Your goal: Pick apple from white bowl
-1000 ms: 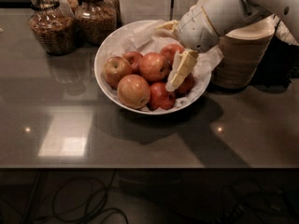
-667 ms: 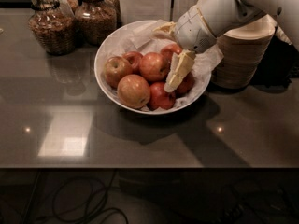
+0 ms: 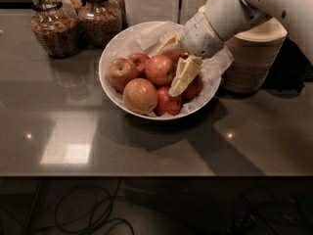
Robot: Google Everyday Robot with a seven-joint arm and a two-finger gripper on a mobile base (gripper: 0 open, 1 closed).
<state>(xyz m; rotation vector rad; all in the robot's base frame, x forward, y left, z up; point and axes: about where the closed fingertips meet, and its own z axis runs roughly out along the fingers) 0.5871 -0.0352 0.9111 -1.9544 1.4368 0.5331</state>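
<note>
The gripper (image 3: 170, 70) is hanging over the right half of the white bowl (image 3: 104, 77), just above the middle of the frame. It is reaching down and to the left from the pale arm (image 3: 274, 1) that is entering at the upper right corner. It is half open and closing, still gripping nothing. One pale yellow finger (image 3: 183, 76) is pointing down into the fruit, and the other is showing higher up against the crumpled paper (image 3: 146, 35).

The apple (image 3: 157, 68), round and red-orange, is sitting in the middle of the bowl. It is lying just left of the lower finger, though whether the two are touching cannot be told.

Several other fruits are crowding around it:
- A yellower apple (image 3: 121, 73) is resting against the bowl's left side.
- An orange-gold apple (image 3: 140, 95) is lying at the front.
- A small dark red apple (image 3: 139, 59) is peeking out behind.
- Another dark red apple (image 3: 168, 103) is sitting at the front right, below the tip of the lower finger.
- A further dark red one (image 3: 194, 88) is showing partly to the right of that finger.

The bowl is standing on a glossy grey table (image 3: 146, 146), which is reflecting two small lights and a bright patch at the lower left.

A stack of tan bowls (image 3: 254, 58) is standing just right of the white bowl, partly behind the arm. Two glass jars (image 3: 54, 31) with brown contents are standing at the upper left of the frame, near the bowl's rim.

Dark cables (image 3: 88, 214) are lying on the floor along the bottom edge
</note>
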